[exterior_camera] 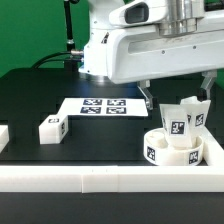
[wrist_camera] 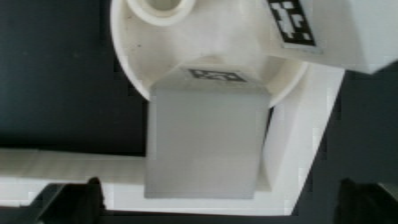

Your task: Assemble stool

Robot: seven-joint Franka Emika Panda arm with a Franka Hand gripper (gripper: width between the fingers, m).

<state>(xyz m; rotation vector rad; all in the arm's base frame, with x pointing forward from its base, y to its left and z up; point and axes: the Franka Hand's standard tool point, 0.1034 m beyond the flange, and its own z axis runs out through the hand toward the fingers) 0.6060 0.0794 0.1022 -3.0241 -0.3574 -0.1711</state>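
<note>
Seat (exterior_camera: 165,152): thick round disc in smooth matte white plastic, w/ a b/w square tag on its rim. It is set at approx. 4 o'clock of the table (exterior_camera: 30,90) in the ext. view, tucked into the corner formed by the white rails (exterior_camera: 80,180). Two blocks are seen standing on it: a leg (exterior_camera: 178,120) and, just beside it at its 2 o'clock, a second leg (exterior_camera: 198,113). Both are rectangular, white and tagged. In the wrist view the seat's face is shown w/ a round hole, and one leg's plain flat side fills the centre. A third leg (exterior_camera: 52,128) is laid flat on the matte black table at 9 o'clock, well apart from the seat. The marker board (exterior_camera: 105,105), thin and flat, is found at centre. The gripper (exterior_camera: 177,93) is held above the legs, fingers spread wide, nothing gripped.
</note>
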